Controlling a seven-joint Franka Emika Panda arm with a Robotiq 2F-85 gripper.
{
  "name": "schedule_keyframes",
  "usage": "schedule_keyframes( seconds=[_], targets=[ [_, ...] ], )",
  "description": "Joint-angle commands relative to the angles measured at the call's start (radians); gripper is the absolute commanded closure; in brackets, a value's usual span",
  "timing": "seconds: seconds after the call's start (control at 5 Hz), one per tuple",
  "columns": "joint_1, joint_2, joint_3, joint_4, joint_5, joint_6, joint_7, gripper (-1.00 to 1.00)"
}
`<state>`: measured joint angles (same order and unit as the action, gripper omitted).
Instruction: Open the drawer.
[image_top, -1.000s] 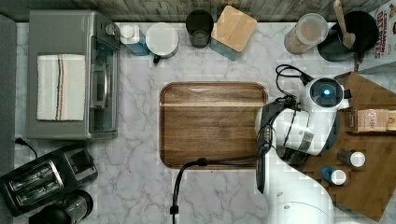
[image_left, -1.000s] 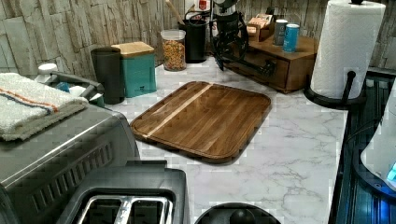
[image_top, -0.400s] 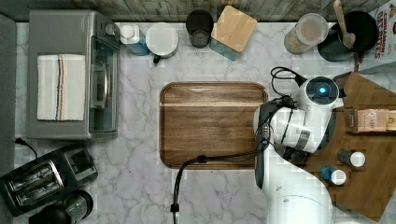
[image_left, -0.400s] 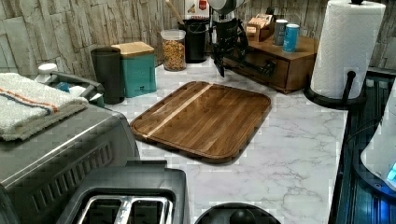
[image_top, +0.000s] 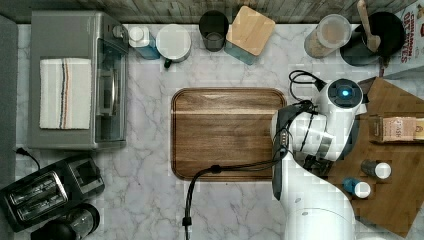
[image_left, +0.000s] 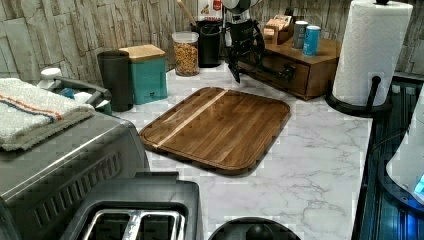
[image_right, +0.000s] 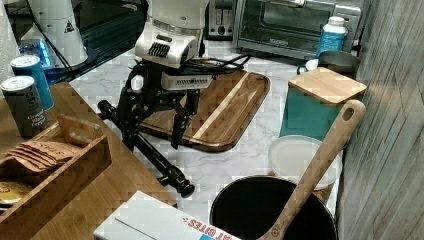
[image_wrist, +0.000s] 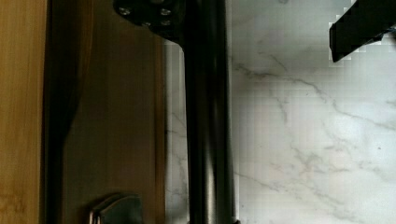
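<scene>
Straddling the black bar handle (image_right: 145, 150), the gripper (image_right: 152, 137) hangs with its fingers spread wide, gripping nothing. The wooden drawer (image_left: 280, 67) sits just behind that bar, beside the cutting board (image_right: 220, 107).

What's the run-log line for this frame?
phase: approach | pincer: open, straddling handle | drawer: closed | grasp: not yet

You get even, bright light with blocky compression smear. In the wrist view the long black bar handle (image_wrist: 208, 121) blurs, glare toward three o'clock.
</scene>
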<state>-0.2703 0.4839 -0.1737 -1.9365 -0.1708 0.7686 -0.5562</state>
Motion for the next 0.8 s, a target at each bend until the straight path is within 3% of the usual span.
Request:
schedule_keyframes(
  seconds=[0.2,0.8],
  targets=[
    [0.11,0.052,0.11,0.161,0.085,-0.005,0.07,-1.0],
    [0.201,0.126,0.163,0.289,0.105,-0.073,0.183,-1.0]
  ],
)
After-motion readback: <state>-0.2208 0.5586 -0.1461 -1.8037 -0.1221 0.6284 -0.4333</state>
